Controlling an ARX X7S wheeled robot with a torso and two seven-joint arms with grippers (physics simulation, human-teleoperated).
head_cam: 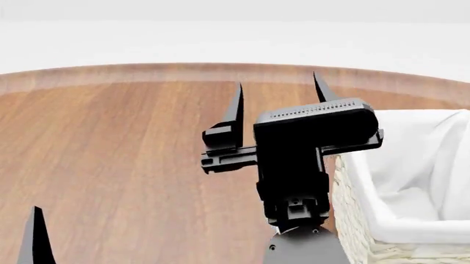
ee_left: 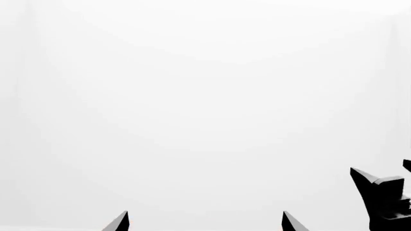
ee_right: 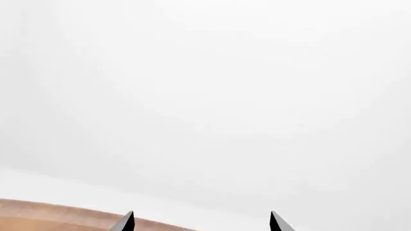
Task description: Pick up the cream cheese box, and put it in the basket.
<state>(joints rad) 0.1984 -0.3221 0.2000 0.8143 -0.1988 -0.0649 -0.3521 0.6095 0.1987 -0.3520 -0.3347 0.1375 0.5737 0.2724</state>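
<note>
Cream cheese box: not visible in any of the three views, so its place cannot be told.

Basket (head_cam: 367,220): cream woven wicker, white cloth lining (head_cam: 411,165) folded over the rim. Only its left side and part of the inside show in the head view. It stands on the wooden desk (head_cam: 118,159). What shows of the inside is white cloth only.

Right pincer (head_cam: 278,99): raised just left of the basket's left wall, above the desk. Two black pointed fingers (head_cam: 235,110) point up and away from the camera, set wide apart, nothing between them. The black wrist block with a row of small slots sits behind them. Right wrist view: both tips apart, a sliver of the desk edge below, white backdrop beyond.

Left pincer (ee_left: 205,222): in its own wrist view two black tips stand well apart, nothing between, against plain white. Part of the right pincer shows at that view's edge. In the head view a single black finger shows, far from the basket across the desk.

No labels, brands or writing readable anywhere.
</note>
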